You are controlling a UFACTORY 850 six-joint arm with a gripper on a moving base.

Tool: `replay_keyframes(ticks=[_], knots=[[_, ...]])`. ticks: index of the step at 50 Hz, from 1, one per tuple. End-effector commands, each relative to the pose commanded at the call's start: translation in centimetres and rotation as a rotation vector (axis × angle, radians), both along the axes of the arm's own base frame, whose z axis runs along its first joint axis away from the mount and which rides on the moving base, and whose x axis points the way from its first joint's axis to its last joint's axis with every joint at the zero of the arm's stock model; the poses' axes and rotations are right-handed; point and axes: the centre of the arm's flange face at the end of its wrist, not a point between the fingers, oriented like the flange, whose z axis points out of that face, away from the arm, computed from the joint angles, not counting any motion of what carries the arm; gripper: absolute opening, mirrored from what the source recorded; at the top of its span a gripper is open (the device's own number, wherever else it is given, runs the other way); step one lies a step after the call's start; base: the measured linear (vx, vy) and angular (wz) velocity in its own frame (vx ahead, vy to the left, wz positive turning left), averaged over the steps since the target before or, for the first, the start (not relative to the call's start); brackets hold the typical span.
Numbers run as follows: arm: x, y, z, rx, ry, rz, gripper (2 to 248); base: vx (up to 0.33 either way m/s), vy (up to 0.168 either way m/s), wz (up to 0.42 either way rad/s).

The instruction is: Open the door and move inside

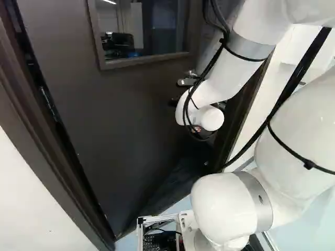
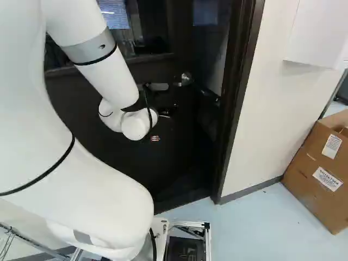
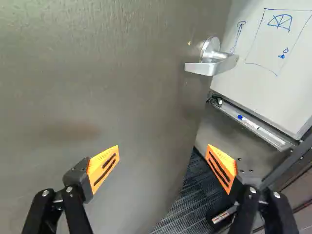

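Pale walls [image 2: 277, 103] and a light blue floor [image 2: 261, 217] surround a dark door frame [image 2: 232, 109], with dark carpet [image 3: 187, 204] beyond the opening. Within the frame the door [image 1: 125, 120] stands ajar, swung away from the base, a gap between its free edge [image 3: 194, 139] and the latch side of the frame. Through that gap the wrist view shows a whiteboard [image 3: 273, 44] with blue sketches. A cardboard box [image 2: 321, 168] sits by the wall at the right of the right base view, apart from the doorway.

Reaching from the base, the white arm [image 1: 225, 78] holds the pincer [image 3: 163, 147] near the door. It is spread wide, its orange pads [image 3: 103, 166] well apart and gripping nothing. What the next move turns on is that free edge: seen along the pincer, it passes between the two fingers, one over the door's face, the other over the opening. A push from the face side, away from the base, would probably widen the gap; slipping past the edge could lose the push.

The door is tall, smooth and dark brown, with a window [image 1: 141, 29] high up. Its silver handle [image 3: 212, 63] lies ahead of the pincer, untouched, close to the free edge, the lever roughly level and pointing towards the hinges.
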Motion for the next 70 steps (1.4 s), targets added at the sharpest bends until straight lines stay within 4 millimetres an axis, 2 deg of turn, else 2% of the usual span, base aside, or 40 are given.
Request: replay_keyframes(ticks=[34,70], knots=[[2.3,1.7,0.1,-0.010,0.003,0.064,247,0.000,0.000,0.000],[4.5,5.8,0.2,-0.033,0.001,0.203,247,0.000,0.000,0.000]])
